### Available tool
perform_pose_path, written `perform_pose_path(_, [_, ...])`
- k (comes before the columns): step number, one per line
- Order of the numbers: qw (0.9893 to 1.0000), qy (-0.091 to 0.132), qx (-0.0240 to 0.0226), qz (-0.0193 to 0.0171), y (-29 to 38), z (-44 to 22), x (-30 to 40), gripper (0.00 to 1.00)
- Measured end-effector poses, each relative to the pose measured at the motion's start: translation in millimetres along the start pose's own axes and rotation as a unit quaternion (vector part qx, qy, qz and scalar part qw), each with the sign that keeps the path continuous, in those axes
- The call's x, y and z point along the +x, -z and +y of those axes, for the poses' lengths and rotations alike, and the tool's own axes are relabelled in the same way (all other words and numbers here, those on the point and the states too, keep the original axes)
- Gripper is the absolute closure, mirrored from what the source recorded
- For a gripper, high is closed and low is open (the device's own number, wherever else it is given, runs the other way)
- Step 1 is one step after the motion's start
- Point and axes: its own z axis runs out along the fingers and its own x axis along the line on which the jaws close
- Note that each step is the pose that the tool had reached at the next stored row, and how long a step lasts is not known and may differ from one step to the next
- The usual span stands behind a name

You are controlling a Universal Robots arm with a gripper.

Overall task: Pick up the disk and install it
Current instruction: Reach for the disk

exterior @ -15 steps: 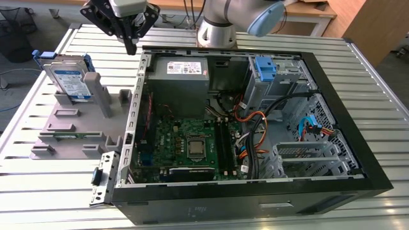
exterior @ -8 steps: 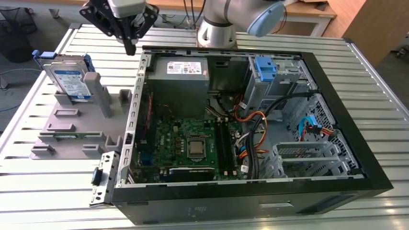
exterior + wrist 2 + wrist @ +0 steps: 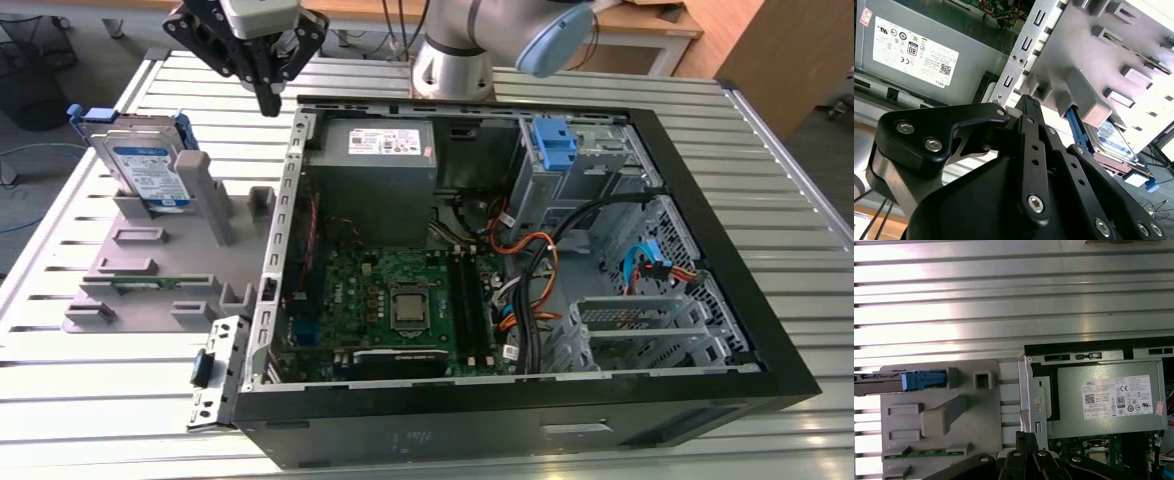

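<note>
Approach stage of pick-up, as judged from pos. of things: nothing lifted yet, nothing installed. Gripper (image 3: 271,100): fingers together, clamped on nothing, pointing down. Hangs above side wall of open computer case (image 3: 296,200), approx. between grey holder (image 3: 127,275) and power supply (image 3: 380,150).

Disk (image 3: 140,165): upright on its edge in a slot of holder, on exterior view's left of case. Apart from gripper, untouched. Seen flat-side in second wrist view (image 3: 1114,137), beyond closed fingertips (image 3: 1026,100). Seen edge-on in first wrist view (image 3: 879,382), w/ blue side rail (image 3: 924,380) at its end.

Pick-up itself, by judgement, calls for fingers apart wider than thin top edge of disk, and lined up over that edge. At present neither is so.

Writing: white-and-blue label on disk, print too small to make out. White sticker on power supply w/ rows of small print, round marks and a square code. No other readable text on holder or on table slats (image 3: 107,420).
</note>
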Motion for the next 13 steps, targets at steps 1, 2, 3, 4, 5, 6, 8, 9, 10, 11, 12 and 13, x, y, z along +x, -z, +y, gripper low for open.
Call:
perform_pose_path(1, [1.0,0.0,0.0,0.0,0.0,0.0,0.0,0.89])
perform_pose_path(2, [1.0,0.0,0.0,0.0,0.0,0.0,0.0,0.89])
perform_pose_path(3, [1.0,0.0,0.0,0.0,0.0,0.0,0.0,0.89])
perform_pose_path(4, [1.0,0.0,0.0,0.0,0.0,0.0,0.0,0.89])
perform_pose_path(5, [1.0,0.0,0.0,0.0,0.0,0.0,0.1,0.89])
perform_pose_path(6, [1.0,0.0,0.0,0.0,-0.1,0.0,0.2,0.89])
perform_pose_path(8, [1.0,0.0,0.0,0.0,-0.7,0.4,0.6,0.89])
perform_pose_path(9, [1.0,0.0,-0.0001,-0.0001,-1.0,0.6,0.9,0.89])
perform_pose_path(10, [1.0,0.0,-0.0001,-0.0001,-1.2,1.0,1.4,0.89])
perform_pose_path(11, [1.0,0.0,0.0,0.0,-1.4,1.6,2.0,0.89])
perform_pose_path(12, [1.0,0.0,0.0,0.0,-1.7,2.3,2.8,0.89])
perform_pose_path(13, [1.0,0.0,0.0,0.0,-2.0,3.2,3.9,0.89])
